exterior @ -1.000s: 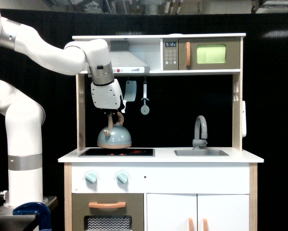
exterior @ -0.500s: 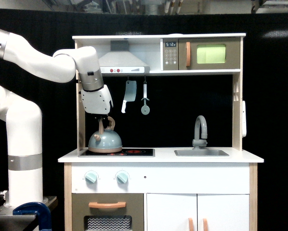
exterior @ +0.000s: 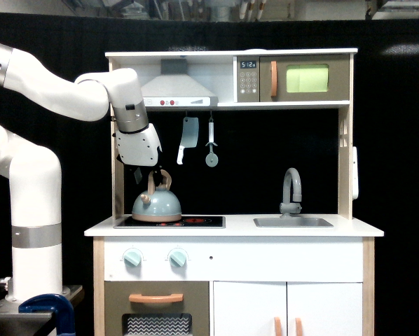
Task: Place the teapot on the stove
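The grey-blue teapot [exterior: 156,206] stands upright on the left part of the black stove [exterior: 195,222], its tan loop handle [exterior: 162,179] pointing up. My gripper [exterior: 146,174] hangs from the white arm just above and to the left of that handle. Its dark fingers [exterior: 136,175] look spread apart, so the gripper is open, close to the handle's left side. I cannot tell whether a finger still touches the handle.
A grey faucet [exterior: 291,190] and sink basin [exterior: 293,222] sit on the exterior view's right of the counter. A toy cleaver [exterior: 188,136] and a utensil [exterior: 211,147] hang under the hood shelf, near the gripper. The wooden side post [exterior: 116,168] stands right behind the arm.
The teapot came down and leftward onto the stove's left part. The gripper then moved slightly down and its fingers spread.
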